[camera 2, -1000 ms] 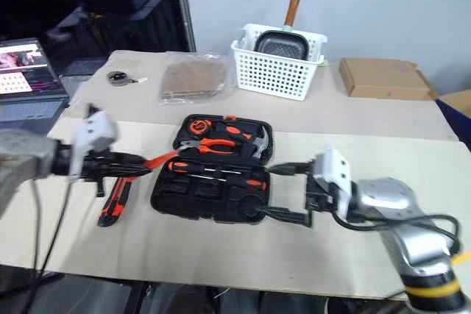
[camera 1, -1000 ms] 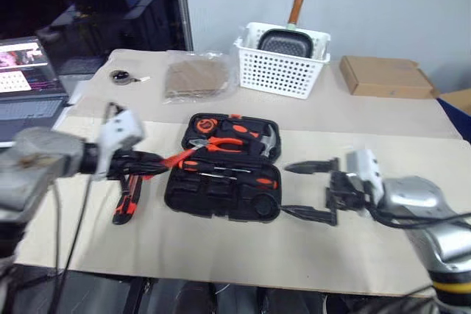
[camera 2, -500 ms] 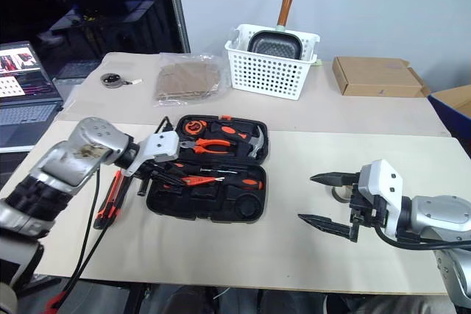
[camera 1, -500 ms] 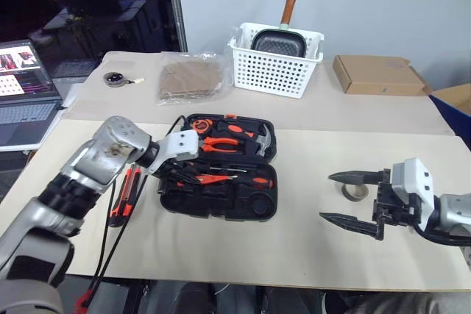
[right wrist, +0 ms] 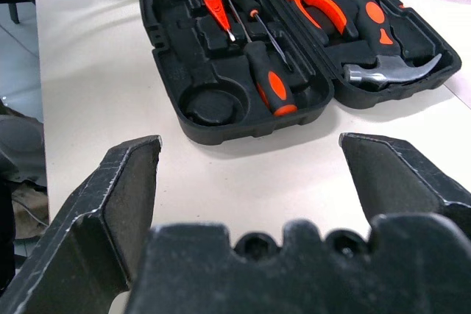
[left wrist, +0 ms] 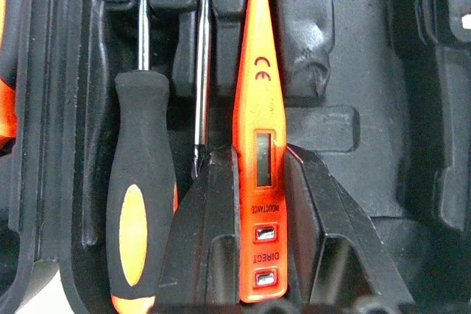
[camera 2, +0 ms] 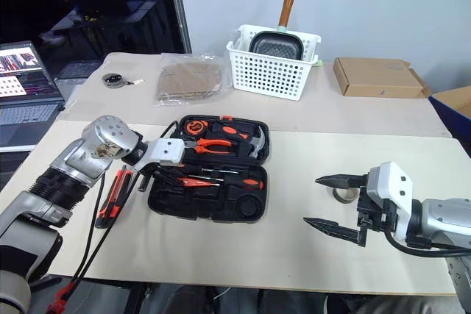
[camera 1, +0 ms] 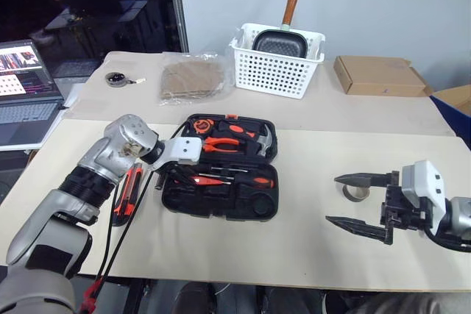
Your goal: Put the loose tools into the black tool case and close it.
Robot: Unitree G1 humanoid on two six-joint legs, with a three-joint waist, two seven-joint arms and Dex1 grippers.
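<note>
Tester (left wrist: pixel 259 145) in left tool (left wrist: pixel 257 204) (case (camera 1: pixel 221 204) edge)

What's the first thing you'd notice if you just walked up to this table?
The open black tool case in the middle of the table, full of orange-and-black tools. The left hand is right over it, gripping a small orange tester screwdriver. Off to the right, the right hand hangs wide open beside a small grey tape roll.

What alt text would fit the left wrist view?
Two black fingers grip an orange tester screwdriver over the moulded inside of an open black tool case. Beside it, a black-and-orange-handled screwdriver lies in the case.
</note>
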